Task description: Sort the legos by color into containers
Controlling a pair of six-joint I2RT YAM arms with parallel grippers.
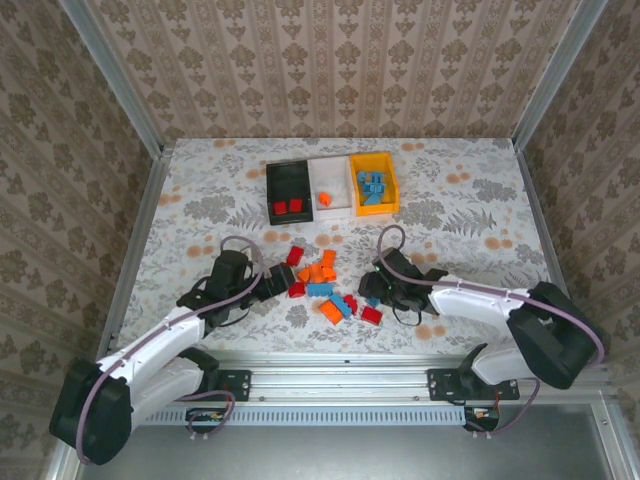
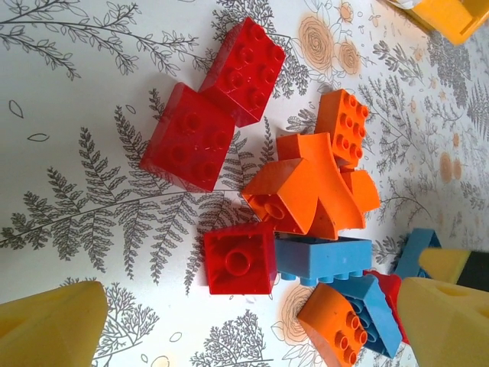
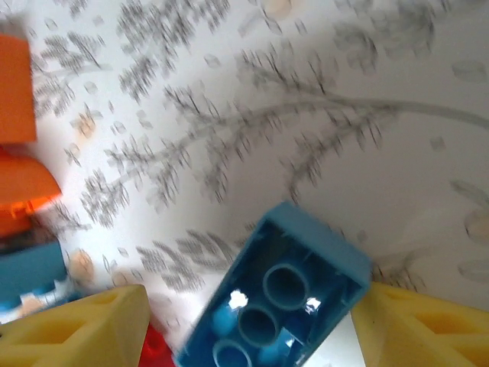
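Right end effector point(image 3: 248, 306) is part open around a blue brick point(image 3: 290, 260), low in the wrist frame. The brick touches the pad point(image 3: 428, 329) at lower right and a gap shows on the other side, so nothing is clamped. Centre it, close squarely, lift straight up, then carry it to the yellow bin point(image 1: 372, 209) at upper centre. Left end effector point(image 2: 252, 290) gapes wide, empty.

Three bins point(image 1: 337, 178) in a row at the far middle of the table point(image 1: 470, 215), some bricks point(image 1: 375, 185) inside — loose bricks point(image 1: 325, 285) heaped nearer, in front.
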